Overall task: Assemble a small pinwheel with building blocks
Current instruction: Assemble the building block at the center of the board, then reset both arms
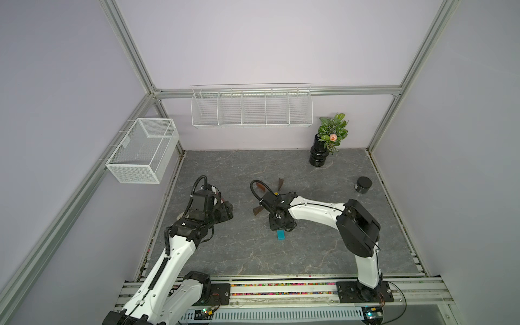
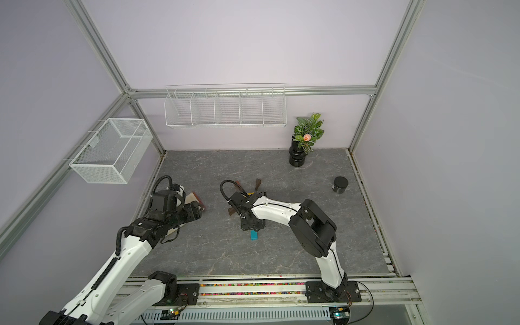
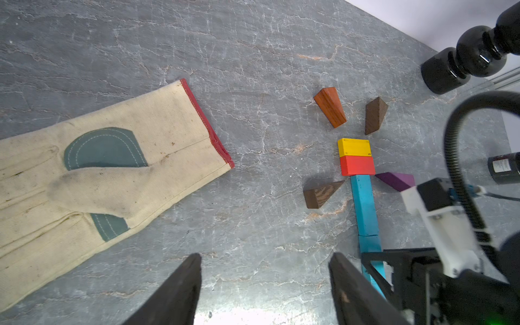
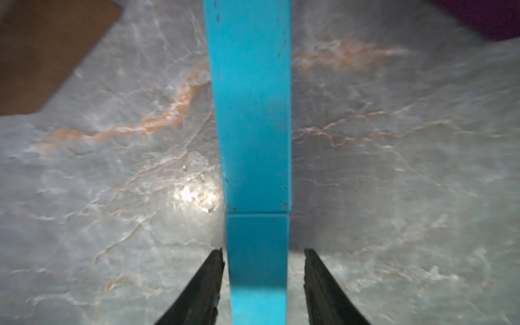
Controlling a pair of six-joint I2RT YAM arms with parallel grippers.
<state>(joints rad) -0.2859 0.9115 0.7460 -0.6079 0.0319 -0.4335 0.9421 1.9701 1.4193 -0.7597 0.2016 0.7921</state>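
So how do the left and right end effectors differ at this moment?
The left end effector stands wide over bare table, nothing between its jaws; the right end effector straddles the outer teal bar, a gap showing on each side. The left is near the glove, off from the pinwheel; the right is over the pinwheel's stick. Both are open and hold nothing.

Pinwheel (image 3: 356, 156) flat mid-table: yellow block (image 3: 354, 147) butted against red block (image 3: 357, 166) on its near side, making a square centre. Teal bars (image 3: 364, 205), two end to end, run from red toward the near edge. Orange-brown wedge (image 3: 330, 107), dark brown wedges (image 3: 375, 115) and purple wedge (image 3: 396, 180) fan around the centre, slightly apart.
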